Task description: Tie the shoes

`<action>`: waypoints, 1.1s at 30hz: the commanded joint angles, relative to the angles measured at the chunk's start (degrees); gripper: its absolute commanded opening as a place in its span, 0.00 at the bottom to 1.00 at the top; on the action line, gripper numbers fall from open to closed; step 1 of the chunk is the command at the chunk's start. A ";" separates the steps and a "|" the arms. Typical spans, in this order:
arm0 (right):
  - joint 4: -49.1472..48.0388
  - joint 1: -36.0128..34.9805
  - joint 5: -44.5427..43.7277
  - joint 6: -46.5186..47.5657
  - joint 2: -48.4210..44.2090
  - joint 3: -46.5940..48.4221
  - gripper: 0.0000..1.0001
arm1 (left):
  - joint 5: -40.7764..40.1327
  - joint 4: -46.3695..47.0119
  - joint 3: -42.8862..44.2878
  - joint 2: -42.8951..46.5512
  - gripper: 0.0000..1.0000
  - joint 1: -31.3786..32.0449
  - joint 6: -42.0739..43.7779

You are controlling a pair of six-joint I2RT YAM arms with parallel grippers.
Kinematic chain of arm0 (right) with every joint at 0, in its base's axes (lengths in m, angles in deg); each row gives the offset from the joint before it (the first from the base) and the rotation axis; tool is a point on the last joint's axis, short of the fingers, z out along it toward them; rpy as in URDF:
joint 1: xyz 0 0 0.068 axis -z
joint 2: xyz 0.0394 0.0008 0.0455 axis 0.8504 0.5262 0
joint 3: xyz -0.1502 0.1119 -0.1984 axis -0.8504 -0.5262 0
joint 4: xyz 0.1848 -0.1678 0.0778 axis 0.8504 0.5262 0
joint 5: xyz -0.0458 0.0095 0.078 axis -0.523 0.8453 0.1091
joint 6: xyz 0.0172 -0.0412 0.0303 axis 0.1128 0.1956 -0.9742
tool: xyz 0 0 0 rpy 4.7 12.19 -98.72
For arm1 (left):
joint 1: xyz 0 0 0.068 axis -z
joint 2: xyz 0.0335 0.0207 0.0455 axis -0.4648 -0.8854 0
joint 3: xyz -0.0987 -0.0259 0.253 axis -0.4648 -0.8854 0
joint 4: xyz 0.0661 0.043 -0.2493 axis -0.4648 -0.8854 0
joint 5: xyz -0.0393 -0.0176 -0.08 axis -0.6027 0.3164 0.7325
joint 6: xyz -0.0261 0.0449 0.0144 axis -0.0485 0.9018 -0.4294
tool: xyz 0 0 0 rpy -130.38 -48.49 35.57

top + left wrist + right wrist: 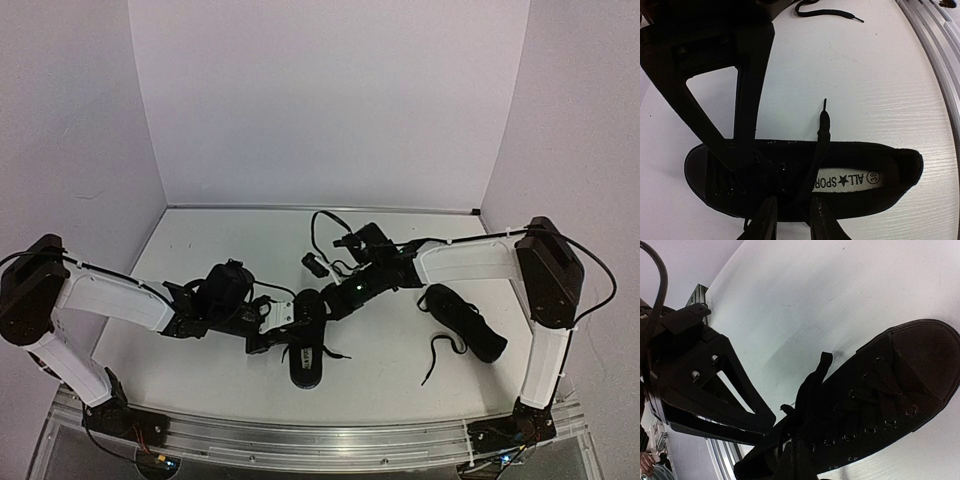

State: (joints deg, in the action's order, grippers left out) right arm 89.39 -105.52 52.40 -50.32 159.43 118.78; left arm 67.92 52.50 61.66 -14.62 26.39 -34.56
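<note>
One black shoe (307,348) lies in the middle of the table, its toe toward the back. In the left wrist view it lies crosswise (805,180), pale insole label showing. My left gripper (792,220) stands over its near side with the jaws a little apart. A black lace (821,135) runs from between them across the shoe. My right gripper (800,465) is shut on a bunch of lace (812,395) at the shoe's eyelets (875,405). In the top view both grippers, left (270,335) and right (312,305), meet over this shoe. The second shoe (462,320) lies apart at the right.
A loose lace (440,352) trails from the right shoe toward the front; its end shows in the left wrist view (827,12). The small black part on a cable (315,265) behind the grippers is my right wrist camera. The metal rail (320,435) runs along the near edge.
</note>
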 commanded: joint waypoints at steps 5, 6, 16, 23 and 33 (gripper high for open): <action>-2.07 -0.05 1.17 -0.21 1.04 0.77 0.00 | 0.56 0.26 2.66 -1.75 0.21 0.95 3.42; -2.04 -0.07 1.18 -0.21 1.12 0.77 0.00 | 0.55 0.15 2.76 -1.88 0.20 1.12 3.66; -2.12 -0.03 1.40 -0.21 1.35 0.80 0.00 | -2.04 -0.80 3.48 -3.69 0.19 2.10 5.15; -2.04 -0.10 1.42 -0.24 1.28 0.80 0.00 | -3.78 0.68 3.24 -3.48 0.23 2.18 5.20; -2.04 -0.06 1.76 -0.12 1.73 1.12 0.00 | -5.44 1.10 2.40 -0.53 0.22 2.58 5.46</action>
State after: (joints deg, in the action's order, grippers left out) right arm 88.99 -105.52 53.13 -50.51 160.27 118.78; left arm 64.19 51.61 62.80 -17.44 28.62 -30.08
